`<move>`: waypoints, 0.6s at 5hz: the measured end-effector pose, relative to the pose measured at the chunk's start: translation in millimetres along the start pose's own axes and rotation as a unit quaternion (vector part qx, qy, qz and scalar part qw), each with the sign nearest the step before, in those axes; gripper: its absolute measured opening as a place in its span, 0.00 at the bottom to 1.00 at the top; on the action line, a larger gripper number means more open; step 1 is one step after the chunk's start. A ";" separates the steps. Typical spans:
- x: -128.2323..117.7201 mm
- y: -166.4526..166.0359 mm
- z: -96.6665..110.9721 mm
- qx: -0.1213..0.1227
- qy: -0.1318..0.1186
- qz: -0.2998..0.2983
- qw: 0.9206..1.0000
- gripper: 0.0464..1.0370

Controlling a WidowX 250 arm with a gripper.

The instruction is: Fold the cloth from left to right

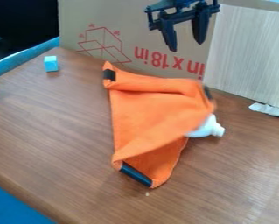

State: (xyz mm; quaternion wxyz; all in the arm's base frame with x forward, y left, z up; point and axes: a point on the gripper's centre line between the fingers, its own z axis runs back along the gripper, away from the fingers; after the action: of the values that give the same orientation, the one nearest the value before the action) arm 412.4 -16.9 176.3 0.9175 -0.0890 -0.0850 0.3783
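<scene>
One orange cloth [150,116] we saw, rumpled on the desk [54,131], partly over a white bottle [210,127]; fingers [200,29] hung apart above!

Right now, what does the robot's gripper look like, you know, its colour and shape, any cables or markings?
The gripper is black, with two wedge-like fingers that taper to narrow tips below an angular, open-framed black crosspiece. I can't tell whether it has cables or markings.
</scene>
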 end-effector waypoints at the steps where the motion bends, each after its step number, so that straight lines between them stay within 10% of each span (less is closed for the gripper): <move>1: -2.9 -0.6 0.1 -0.003 0.010 -0.008 1.000 0.96; 3: 3.3 5.1 35.4 -0.018 0.040 -0.063 0.997 0.96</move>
State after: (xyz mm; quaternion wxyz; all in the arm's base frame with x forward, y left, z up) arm 403.4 -7.4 209.8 0.9404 -0.1146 -0.0608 0.3144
